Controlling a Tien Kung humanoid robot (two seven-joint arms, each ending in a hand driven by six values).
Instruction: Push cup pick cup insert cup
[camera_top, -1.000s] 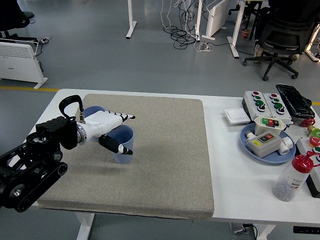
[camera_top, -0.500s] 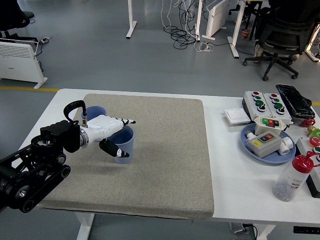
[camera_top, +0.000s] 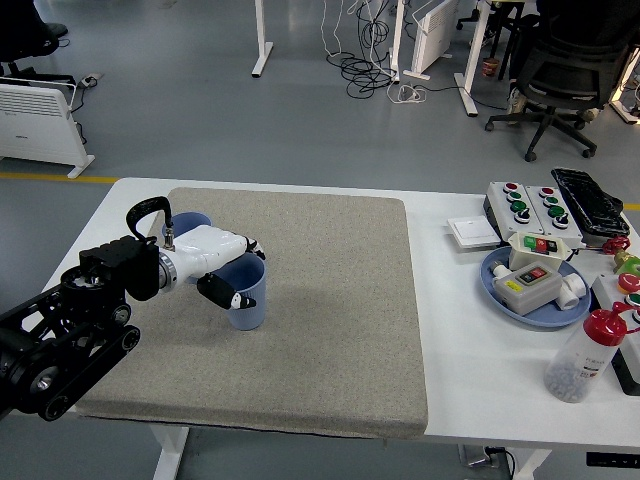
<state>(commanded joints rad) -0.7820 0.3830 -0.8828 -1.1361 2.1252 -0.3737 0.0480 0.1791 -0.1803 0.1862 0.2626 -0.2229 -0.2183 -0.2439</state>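
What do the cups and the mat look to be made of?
Cups: the front cup and the back cup look like smooth, matte light-blue plastic with thin walls. Mat: probably felt or short-pile fabric, a speckled grey, coarse surface without shine.

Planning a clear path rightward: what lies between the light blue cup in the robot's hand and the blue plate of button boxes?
In the head view, between the cup and plate: only bare grey mat, then bare white table.

- We see an office-like lab: grey floor, standing-desk legs (camera_top: 263, 40), a swivel chair (camera_top: 565, 70).
- Loose cables (camera_top: 372, 60), a white heater (camera_top: 38, 122), push-button boxes (camera_top: 525, 205) suggest testing.
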